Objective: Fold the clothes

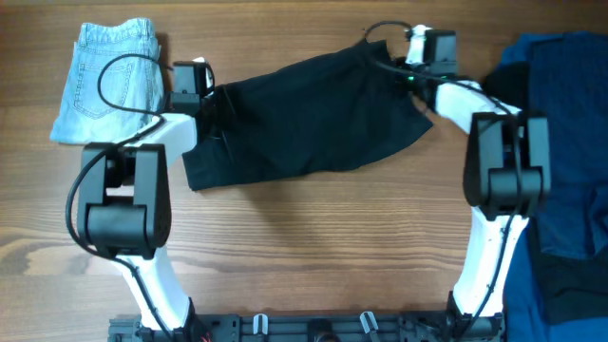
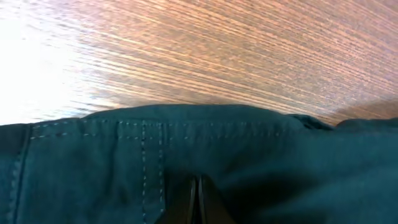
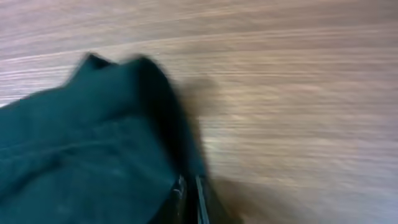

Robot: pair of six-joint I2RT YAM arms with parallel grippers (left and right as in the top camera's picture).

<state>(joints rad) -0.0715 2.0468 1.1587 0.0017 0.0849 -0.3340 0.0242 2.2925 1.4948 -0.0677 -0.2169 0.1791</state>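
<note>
A dark green-black garment [image 1: 304, 114] lies stretched across the middle of the wooden table. My left gripper [image 1: 211, 106] is shut on its left edge; in the left wrist view the fingertips [image 2: 198, 186] pinch the stitched hem [image 2: 149, 134]. My right gripper [image 1: 404, 71] is shut on the garment's upper right corner; in the right wrist view the fingers [image 3: 188, 190] clamp the dark cloth [image 3: 81, 155], which is blurred. The cloth spans between both grippers.
A folded light-blue denim piece [image 1: 109, 81] lies at the far left with a black cable looped over it. A pile of blue clothes [image 1: 565, 133] fills the right edge. Bare wood table [image 1: 313, 247] lies in front of the garment.
</note>
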